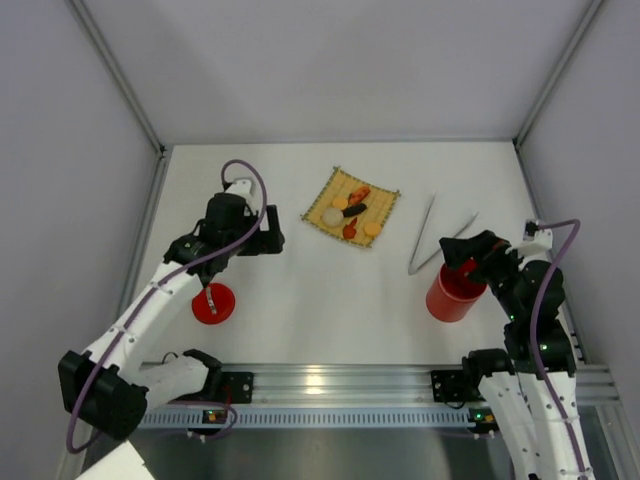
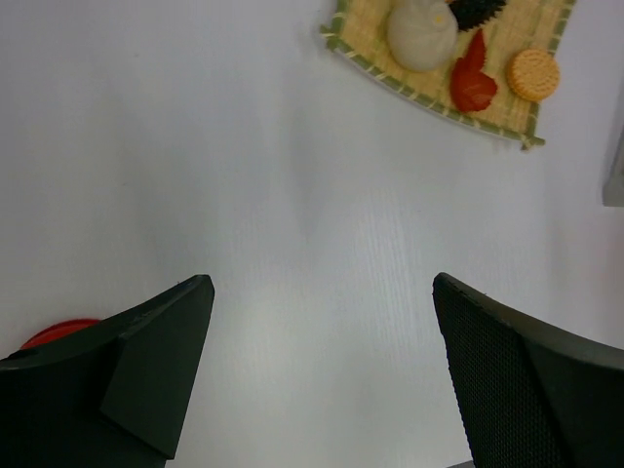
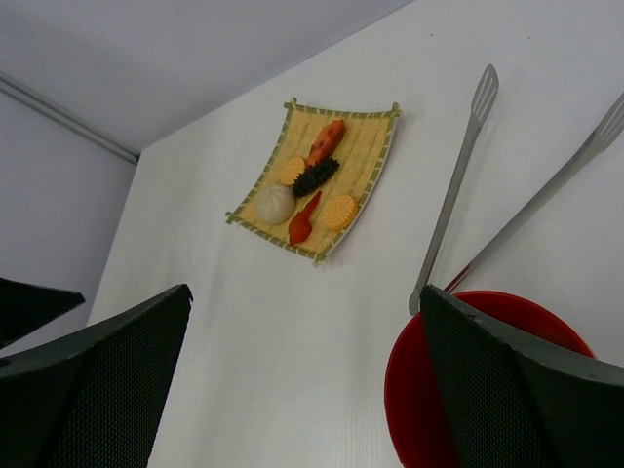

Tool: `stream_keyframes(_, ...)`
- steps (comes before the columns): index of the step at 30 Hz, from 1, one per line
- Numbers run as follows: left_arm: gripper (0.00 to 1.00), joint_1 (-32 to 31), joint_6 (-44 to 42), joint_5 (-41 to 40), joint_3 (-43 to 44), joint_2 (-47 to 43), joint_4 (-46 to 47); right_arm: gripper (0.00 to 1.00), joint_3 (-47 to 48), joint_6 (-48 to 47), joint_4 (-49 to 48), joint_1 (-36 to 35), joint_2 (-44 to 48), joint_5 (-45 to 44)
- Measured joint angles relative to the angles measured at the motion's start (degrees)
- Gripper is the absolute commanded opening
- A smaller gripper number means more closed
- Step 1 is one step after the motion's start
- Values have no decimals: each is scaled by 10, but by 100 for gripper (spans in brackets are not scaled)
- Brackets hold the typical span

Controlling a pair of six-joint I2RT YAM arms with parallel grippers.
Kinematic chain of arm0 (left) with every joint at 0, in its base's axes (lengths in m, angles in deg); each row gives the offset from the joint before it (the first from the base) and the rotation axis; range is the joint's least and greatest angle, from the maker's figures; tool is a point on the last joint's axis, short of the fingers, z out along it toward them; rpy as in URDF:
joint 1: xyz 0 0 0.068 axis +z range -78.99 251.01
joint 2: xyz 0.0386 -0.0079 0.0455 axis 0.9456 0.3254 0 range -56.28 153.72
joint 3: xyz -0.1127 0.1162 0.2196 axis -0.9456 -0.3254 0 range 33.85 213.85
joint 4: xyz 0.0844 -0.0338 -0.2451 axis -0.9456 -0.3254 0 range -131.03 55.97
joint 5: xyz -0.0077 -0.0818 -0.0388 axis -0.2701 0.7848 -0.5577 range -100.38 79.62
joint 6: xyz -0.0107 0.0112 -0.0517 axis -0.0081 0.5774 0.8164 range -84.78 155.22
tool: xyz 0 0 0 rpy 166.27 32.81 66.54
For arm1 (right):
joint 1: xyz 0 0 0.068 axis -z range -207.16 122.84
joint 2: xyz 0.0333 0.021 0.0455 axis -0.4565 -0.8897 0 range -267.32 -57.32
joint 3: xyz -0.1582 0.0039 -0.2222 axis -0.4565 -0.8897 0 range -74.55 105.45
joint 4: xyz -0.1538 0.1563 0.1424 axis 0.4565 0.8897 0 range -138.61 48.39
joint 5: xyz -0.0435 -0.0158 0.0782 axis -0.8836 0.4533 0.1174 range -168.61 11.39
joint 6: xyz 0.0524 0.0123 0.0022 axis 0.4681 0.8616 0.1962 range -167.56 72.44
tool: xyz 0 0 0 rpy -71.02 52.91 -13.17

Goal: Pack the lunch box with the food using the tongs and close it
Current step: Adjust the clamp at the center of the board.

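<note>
The red lunch box (image 1: 452,295) stands open at the right; its rim (image 3: 414,375) shows beside my right gripper (image 3: 304,291), which hovers open and empty just above it (image 1: 470,252). The tongs (image 1: 424,236) lie in a V on the table beyond the box, also in the right wrist view (image 3: 450,200). The food lies on the yellow mat (image 1: 388,203): a white bun (image 3: 274,204), a dark piece (image 3: 314,177), an orange piece (image 3: 329,141), a cookie (image 3: 338,211). My left gripper (image 1: 268,240) hangs open and empty over bare table (image 2: 322,283). The red lid (image 1: 213,303) lies by the left arm.
Grey walls enclose the white table on three sides. An aluminium rail (image 1: 340,380) with both arm bases runs along the near edge. The mat's corner (image 2: 361,24) shows in the left wrist view with the bun (image 2: 421,34) and a red piece (image 2: 473,83).
</note>
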Motion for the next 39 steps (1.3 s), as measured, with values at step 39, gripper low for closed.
stream_keyframes(39, 99, -362, -82, -110, 529, 736, 276, 100, 161, -49, 126, 0, -19, -20)
